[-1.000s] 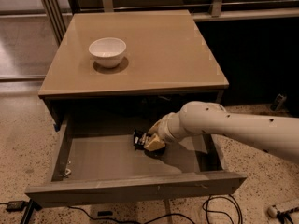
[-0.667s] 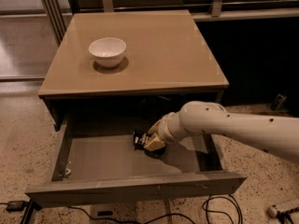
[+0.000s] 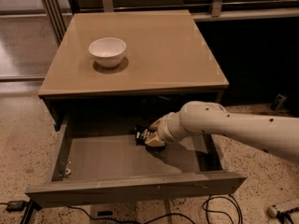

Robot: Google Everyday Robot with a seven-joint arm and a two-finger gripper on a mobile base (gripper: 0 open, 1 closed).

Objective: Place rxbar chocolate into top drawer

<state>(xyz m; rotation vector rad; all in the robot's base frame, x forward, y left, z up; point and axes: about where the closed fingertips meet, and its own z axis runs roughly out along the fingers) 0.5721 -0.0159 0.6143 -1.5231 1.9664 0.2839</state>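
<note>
The top drawer (image 3: 135, 186) is pulled wide open below the tan cabinet top. My white arm reaches in from the right, and my gripper (image 3: 148, 137) sits low inside the drawer, near its back middle. A small black wrapper with white lettering, the rxbar chocolate (image 3: 140, 134), shows at the gripper's tip, low in the grey drawer. I cannot tell whether it rests on the floor or hangs in the gripper.
A white bowl (image 3: 107, 52) stands on the cabinet top (image 3: 163, 50) at the left. Black cables (image 3: 219, 209) lie on the speckled floor under the drawer front. A metal railing runs behind the cabinet.
</note>
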